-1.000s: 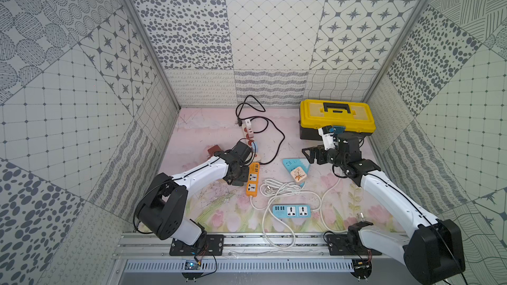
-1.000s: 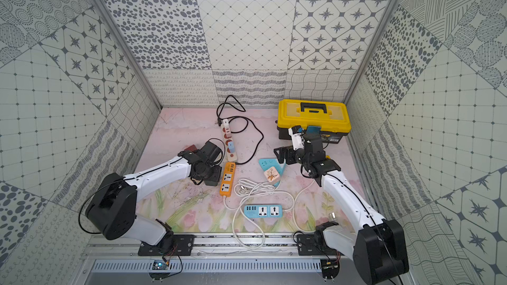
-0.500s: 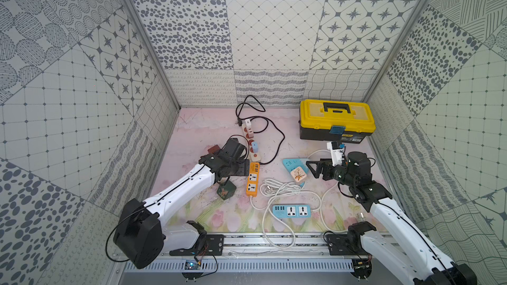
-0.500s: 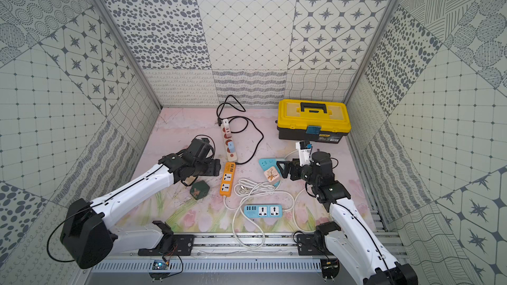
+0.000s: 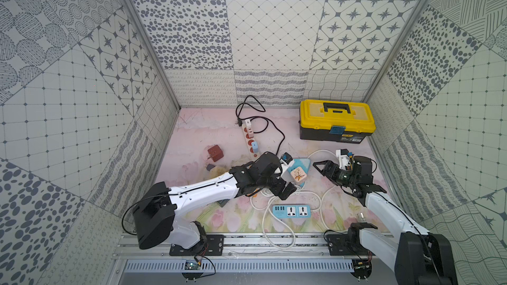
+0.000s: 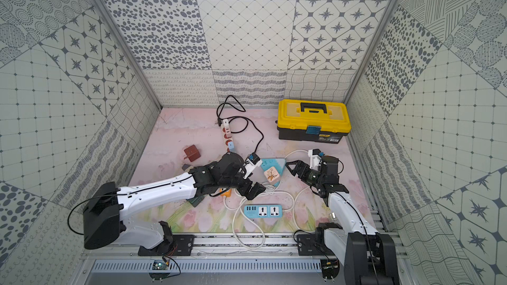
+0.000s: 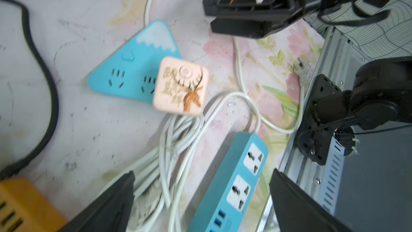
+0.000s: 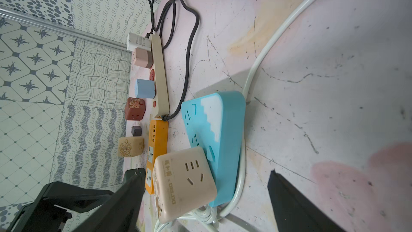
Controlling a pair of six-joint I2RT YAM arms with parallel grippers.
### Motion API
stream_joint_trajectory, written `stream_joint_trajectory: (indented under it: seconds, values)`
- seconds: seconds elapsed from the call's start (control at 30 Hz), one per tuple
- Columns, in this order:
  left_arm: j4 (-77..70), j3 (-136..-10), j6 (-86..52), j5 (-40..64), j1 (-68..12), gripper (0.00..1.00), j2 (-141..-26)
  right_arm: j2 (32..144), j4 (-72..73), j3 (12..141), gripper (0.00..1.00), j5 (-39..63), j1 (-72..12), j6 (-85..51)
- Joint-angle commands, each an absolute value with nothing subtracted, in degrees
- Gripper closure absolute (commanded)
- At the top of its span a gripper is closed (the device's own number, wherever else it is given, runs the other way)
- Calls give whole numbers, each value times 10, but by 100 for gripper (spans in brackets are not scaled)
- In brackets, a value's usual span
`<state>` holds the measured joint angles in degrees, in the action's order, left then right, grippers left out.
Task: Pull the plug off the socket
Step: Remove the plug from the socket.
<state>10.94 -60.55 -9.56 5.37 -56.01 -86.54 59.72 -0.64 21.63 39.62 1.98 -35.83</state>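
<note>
The plug [image 7: 181,85] is sitting in the blue socket [image 7: 131,72] amid white cables [image 7: 178,143] on the floral mat [image 7: 220,47], left gripper [image 7: 202,174] and right gripper [image 8: 204,172] gaping empty.

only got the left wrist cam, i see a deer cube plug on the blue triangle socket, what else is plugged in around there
Observer: The right wrist view shows a beige power strip farther back carrying a white adapter, a pink adapter and a blue adapter.
Operator: where's my left end effector relative to the cube
Observer: In a top view the left end effector hangs open beside the deer cube plug, on its near side, not touching it.
Operator: what's on the cube's side
Observer: The right wrist view shows an empty three-pin outlet on the face turned toward the right end effector.
</note>
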Motion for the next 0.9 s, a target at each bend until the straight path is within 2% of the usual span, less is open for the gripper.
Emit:
stream_joint_trajectory:
  seconds: [0.0,0.2,0.33,0.63,0.87]
  values:
    - [170,-745,4,-29,-598,1,-991,606,36,222,8,417,27,-375]
    - [322,-903,44,-99,-607,1,-1128,608,32,223,8,418,39,-371]
    - [346,-935,62,-127,-606,1,-1160,619,36,222,8,420,44,-372]
    - [405,-996,29,-131,-591,9,-1207,635,39,225,9,423,44,-366]
    - [430,-992,9,-104,-576,28,-1205,660,41,229,10,426,43,-357]
